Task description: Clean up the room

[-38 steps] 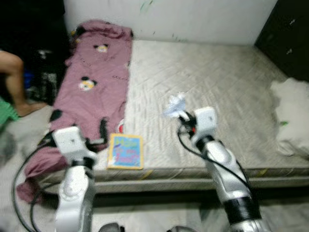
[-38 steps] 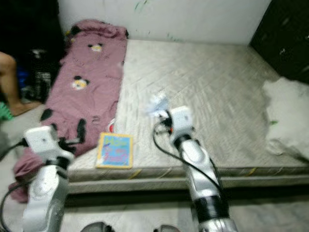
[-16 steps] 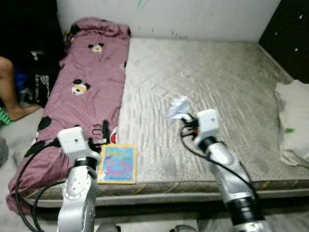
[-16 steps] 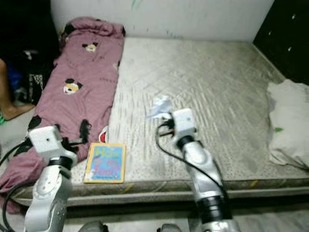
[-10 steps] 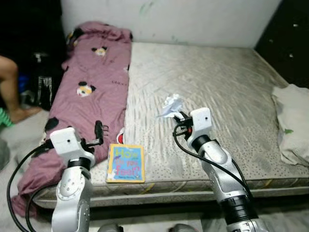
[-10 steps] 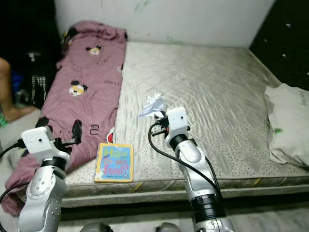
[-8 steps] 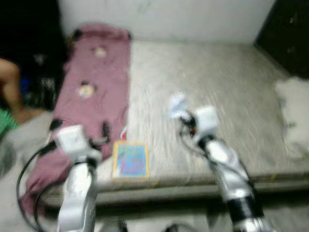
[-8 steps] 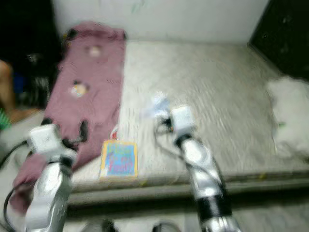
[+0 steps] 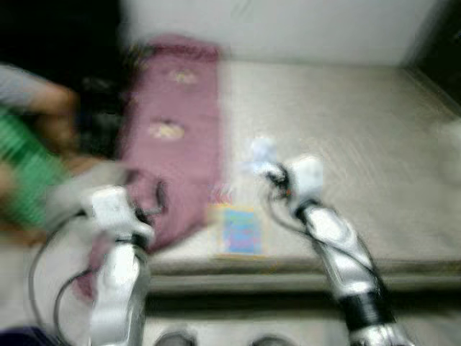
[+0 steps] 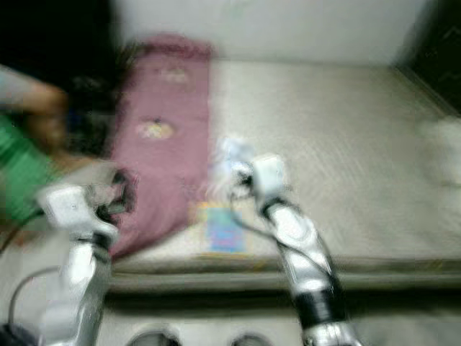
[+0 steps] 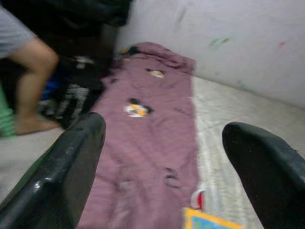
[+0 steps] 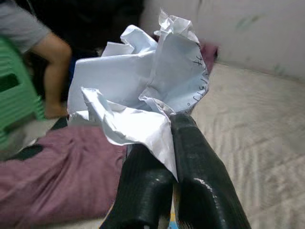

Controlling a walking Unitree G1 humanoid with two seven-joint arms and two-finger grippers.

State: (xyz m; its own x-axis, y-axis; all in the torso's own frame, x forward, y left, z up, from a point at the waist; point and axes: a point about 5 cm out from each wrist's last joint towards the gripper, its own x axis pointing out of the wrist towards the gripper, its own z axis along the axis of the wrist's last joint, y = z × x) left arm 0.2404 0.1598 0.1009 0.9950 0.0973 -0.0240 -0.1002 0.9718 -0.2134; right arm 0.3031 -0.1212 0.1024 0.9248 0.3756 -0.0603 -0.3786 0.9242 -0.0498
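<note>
Over on the left a person (image 9: pixel 32 137) sits by a green stool (image 12: pixel 14 95), well off the bed. Next comes the left gripper (image 11: pixel 162 167), its black fingers spread wide with nothing between them, pointed along the mauve quilt (image 11: pixel 143 129) (soft, rumpled cotton with cartoon patches). Near the mattress (image 9: pixel 360 137) edge lies a flat, stiff picture book (image 9: pixel 238 229), just beside the quilt and closer to the right arm. Further right, the right gripper (image 12: pixel 164 157) is clamped on a crumpled paper ball (image 12: pixel 138 90), thin, white and sharply creased, which sits straight out past the fingertips, held above the quilted grey mattress. The paper is already in hand, so I judge it needs carrying off to a bin.
</note>
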